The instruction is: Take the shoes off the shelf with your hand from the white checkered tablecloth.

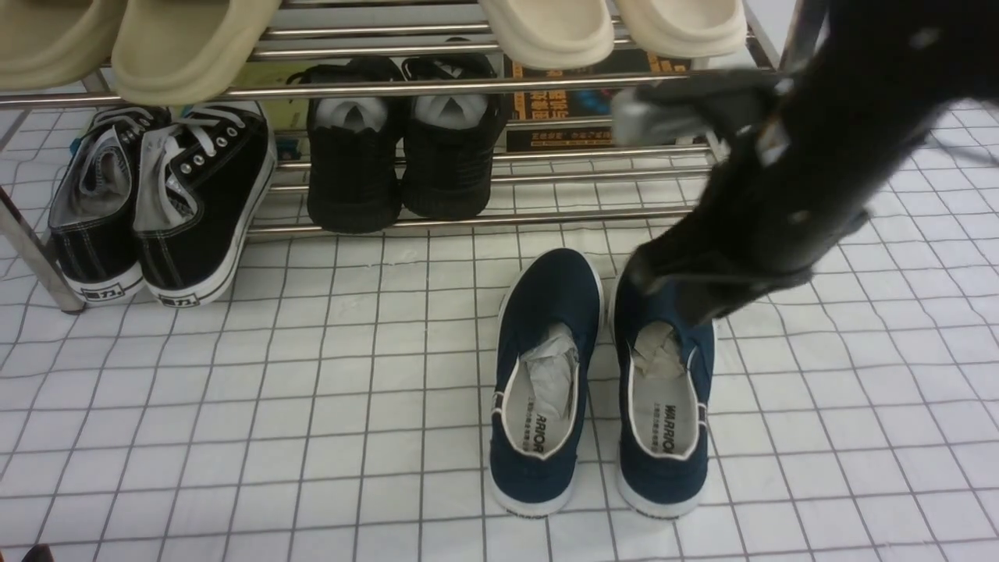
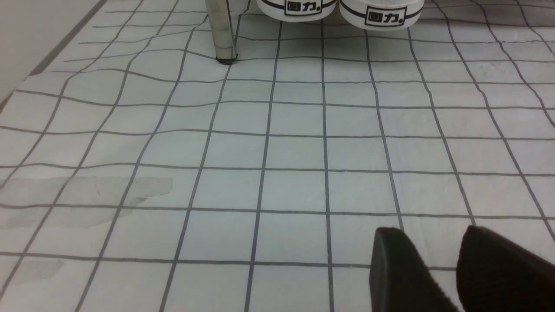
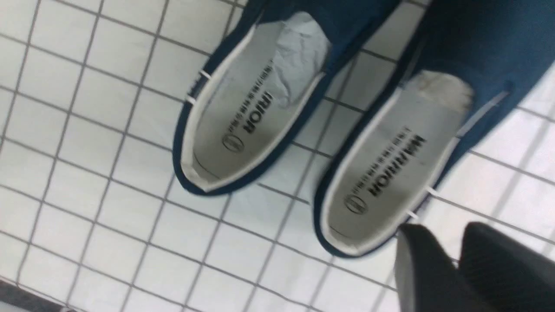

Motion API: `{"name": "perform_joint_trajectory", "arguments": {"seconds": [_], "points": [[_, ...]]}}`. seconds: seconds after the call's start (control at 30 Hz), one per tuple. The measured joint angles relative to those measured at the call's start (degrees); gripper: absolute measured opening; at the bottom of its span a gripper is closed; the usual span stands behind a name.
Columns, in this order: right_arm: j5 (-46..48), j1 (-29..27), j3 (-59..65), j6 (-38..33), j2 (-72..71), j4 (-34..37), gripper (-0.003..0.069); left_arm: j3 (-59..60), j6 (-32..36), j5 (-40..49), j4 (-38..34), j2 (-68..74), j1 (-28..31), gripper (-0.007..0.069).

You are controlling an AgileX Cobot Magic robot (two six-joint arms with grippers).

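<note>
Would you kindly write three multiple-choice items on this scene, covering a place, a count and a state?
1. Where are the navy slip-ons?
A. On the rack's lower tier
B. On the checkered tablecloth
C. On the rack's upper tier

2. How many pale slippers show on the upper tier of the chrome shoe rack?
A. Two
B. Three
C. Four

3. How are the navy slip-ons' openings?
A. Crumpled paper sits in both
B. Both are free of paper
C. Laces are tied across both

Key:
1 B: their soles rest on the grid cloth, in front of the rack.
2 C: two show at each side.
3 A: paper shows toward each toe.
</note>
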Motion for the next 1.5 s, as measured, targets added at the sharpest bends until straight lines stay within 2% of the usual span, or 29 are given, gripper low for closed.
{"name": "perform_joint_trajectory", "arguments": {"seconds": [0.03, 0.07, 0.2, 0.37, 0.63, 0.67, 0.7, 0.73, 0.87, 1.17, 1.5], "points": [[0.93, -0.05, -0.05, -0.32, -2.79, -1.53, 0.0017, 0.00, 0.00, 0.00, 0.00, 0.00, 0.00, 0.0240], [1.42, -0.11, -0.05, -0.31, -5.21, -2.78, -0.0006, 0.00, 0.00, 0.00, 0.00, 0.00, 0.00, 0.0240], [1.73, -0.11, 1.41, -0.47, -13.13, -4.82, -0.0016, 0.00, 0.00, 0.00, 0.00, 0.00, 0.00, 0.0240], [-1.01, -0.11, 11.63, -0.48, -28.12, -5.55, -0.0016, 0.00, 0.00, 0.00, 0.00, 0.00, 0.00, 0.0240], [-27.32, -0.11, 41.30, -0.53, -52.85, -7.23, -0.0016, 0.00, 0.00, 0.00, 0.00, 0.00, 0.00, 0.0240], [-28.20, -0.11, 41.98, -0.53, -53.62, -7.23, -0.0016, 0.00, 0.00, 0.00, 0.00, 0.00, 0.00, 0.0240], [-31.71, -0.11, 44.69, -0.53, -54.97, -7.23, -0.0015, 0.00, 0.00, 0.00, 0.00, 0.00, 0.00, 0.0240], [-39.73, -0.11, 50.22, -0.53, -57.06, -7.23, -0.0015, 0.00, 0.00, 0.00, 0.00, 0.00, 0.00, 0.0240], [-51.47, -0.11, 58.30, -0.53, -59.38, -7.03, -0.0011, 0.00, 0.00, 0.00, 0.00, 0.00, 0.00, 0.0240], [-54.14, -0.11, 67.48, -0.53, -60.00, -7.28, -0.0006, 0.00, 0.00, 0.00, 0.00, 0.00, 0.00, 0.0240], [-52.38, -0.11, 70.30, -0.60, -60.00, -9.02, 0.0001, 0.00, 0.00, 0.00, 0.00, 0.00, 0.00, 0.0240]]}}
